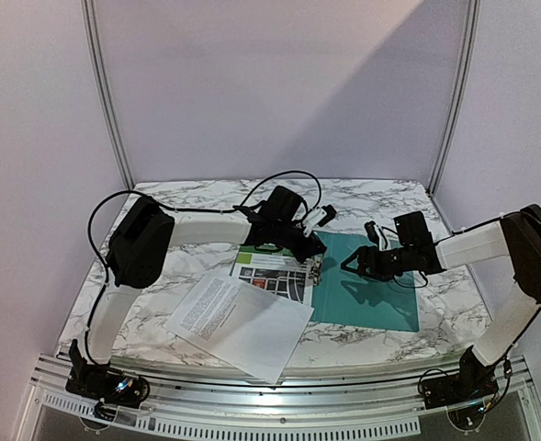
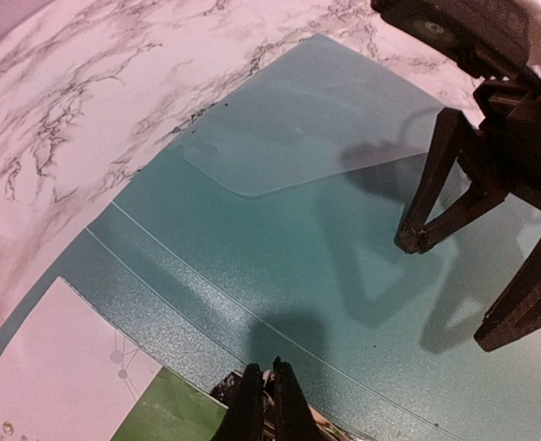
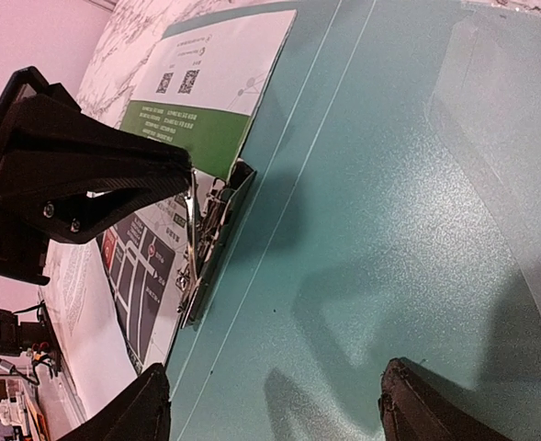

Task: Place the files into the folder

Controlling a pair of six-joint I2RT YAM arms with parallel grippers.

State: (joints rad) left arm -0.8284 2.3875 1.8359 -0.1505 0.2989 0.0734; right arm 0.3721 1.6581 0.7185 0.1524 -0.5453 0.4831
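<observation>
white sheet [image 1: 238, 322] lay loose, left of the folder; light, floppy, likely best taken by an edge | map sheet [image 1: 270, 273] edged against the clip [image 3: 206, 234] | your left gripper [image 2: 267, 404] pinched that clip | folder [image 1: 371, 294] flat, probably slick | your right gripper [image 3: 277, 377] spread above it

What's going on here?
Left fingers are shut on the metal clip of the open teal folder, where the green-header sheet lies with its edge at the clip. Right fingers hang open above the folder, holding nothing. The white text sheet lies loose on the marble table, not yet filed.
</observation>
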